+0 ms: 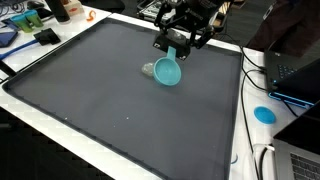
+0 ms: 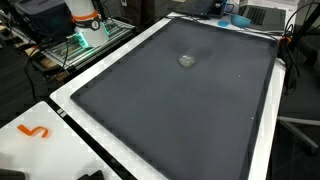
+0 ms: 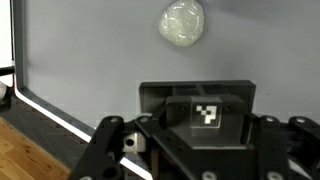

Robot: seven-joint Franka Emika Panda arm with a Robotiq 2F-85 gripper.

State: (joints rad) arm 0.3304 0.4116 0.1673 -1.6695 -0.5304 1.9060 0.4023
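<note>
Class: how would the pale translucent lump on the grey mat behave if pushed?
Probably light: the translucent lump looks thin and see-through. Its rounded outline suggests it may skid or roll on the mat. Its surface looks smooth and jelly-like, so it is likely crushable.

— Exterior views?
— Both raised, tilted down across the dark grey, white-edged table mat [image 1: 100, 115] from different corners. In an exterior view, facing the black robot gripper [image 1: 178, 45].
— Wrist view?
— Close above, looking down. Shares mat and clear smooth lump [image 3: 184, 22] with both.

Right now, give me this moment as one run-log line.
jaws: holding teal cup above mat | clear lump: on gray mat, near cup
</note>
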